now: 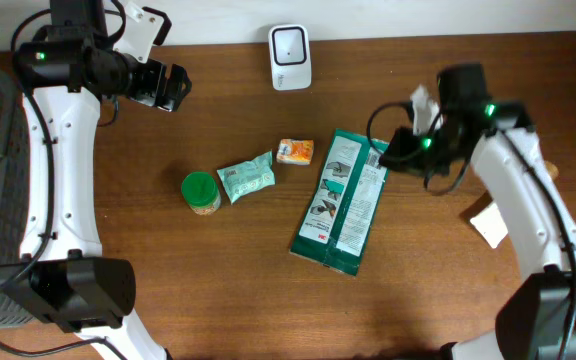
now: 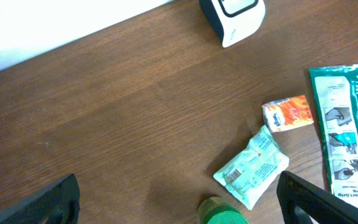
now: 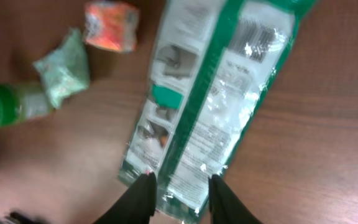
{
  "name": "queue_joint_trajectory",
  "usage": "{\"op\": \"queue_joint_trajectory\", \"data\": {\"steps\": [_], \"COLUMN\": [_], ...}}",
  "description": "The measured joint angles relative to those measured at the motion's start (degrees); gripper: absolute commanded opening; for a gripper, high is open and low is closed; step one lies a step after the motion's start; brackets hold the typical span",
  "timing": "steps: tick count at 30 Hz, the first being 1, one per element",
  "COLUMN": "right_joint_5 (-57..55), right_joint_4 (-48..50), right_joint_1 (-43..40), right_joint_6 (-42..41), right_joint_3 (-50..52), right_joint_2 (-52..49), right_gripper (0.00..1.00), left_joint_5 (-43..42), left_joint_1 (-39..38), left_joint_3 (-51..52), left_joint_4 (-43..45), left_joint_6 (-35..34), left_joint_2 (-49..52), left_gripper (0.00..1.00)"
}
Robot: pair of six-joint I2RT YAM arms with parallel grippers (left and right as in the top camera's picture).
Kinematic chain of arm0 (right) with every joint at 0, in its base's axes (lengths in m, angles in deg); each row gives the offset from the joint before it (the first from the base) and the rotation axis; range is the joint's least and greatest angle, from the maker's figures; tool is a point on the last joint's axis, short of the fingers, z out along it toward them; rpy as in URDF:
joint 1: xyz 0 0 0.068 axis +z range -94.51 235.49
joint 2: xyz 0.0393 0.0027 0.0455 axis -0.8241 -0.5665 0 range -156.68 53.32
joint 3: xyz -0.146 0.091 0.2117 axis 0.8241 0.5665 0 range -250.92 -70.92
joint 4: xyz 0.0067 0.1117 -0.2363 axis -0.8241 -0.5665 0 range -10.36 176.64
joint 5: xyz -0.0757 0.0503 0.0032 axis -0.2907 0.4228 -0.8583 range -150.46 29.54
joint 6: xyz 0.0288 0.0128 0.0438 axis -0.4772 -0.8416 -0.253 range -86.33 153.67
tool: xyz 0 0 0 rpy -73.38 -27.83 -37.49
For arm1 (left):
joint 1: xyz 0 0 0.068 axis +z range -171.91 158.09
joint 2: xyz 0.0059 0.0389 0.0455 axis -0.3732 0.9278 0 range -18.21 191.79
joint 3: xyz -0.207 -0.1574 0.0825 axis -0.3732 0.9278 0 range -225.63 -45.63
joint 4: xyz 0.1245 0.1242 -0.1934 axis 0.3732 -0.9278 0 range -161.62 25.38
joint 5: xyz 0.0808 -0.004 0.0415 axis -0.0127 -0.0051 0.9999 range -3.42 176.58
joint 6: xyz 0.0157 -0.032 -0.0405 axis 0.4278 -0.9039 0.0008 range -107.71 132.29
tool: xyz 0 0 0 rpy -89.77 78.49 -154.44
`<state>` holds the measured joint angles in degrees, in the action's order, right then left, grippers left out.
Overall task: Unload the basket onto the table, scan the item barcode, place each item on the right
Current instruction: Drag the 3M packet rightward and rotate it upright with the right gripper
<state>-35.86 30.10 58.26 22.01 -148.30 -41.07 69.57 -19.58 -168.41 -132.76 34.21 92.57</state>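
Wooden desk [image 1: 218, 290] carries the green package [image 1: 342, 200] flat near its middle, barcode [image 3: 251, 36] up, well apart from the scanner [image 1: 290, 57]; I judge the scan not yet done. My right jaws hover over it, partly apart and holding nothing, though blur hides how close they are. My left jaws hang wide open, off to the side.

Green packet [image 2: 347, 137] cut by right edge; jar [image 2: 224, 214] by bottom (lid and part of side visible); right-wrist view blurred.
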Motion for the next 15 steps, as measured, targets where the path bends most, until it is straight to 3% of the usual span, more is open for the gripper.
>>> {"op": "queue_joint_trajectory", "data": {"steps": [8,15], "right_joint_5": [3.17,5.35], "right_joint_4": [21.42,38.16], "right_joint_1": [0.02,0.50], "right_joint_6": [-9.44,-14.10], "right_joint_3": [22.23,31.91], "right_joint_2": [3.87,3.89], "right_gripper": [0.28,0.27], "left_joint_5": [-0.04,-0.07], "left_joint_1": [0.00,0.00], "left_joint_3": [0.00,0.00], "left_joint_4": [-0.02,-0.02], "left_joint_6": [0.00,0.00], "left_joint_2": [0.00,0.00], "left_gripper": [0.99,0.99]}}
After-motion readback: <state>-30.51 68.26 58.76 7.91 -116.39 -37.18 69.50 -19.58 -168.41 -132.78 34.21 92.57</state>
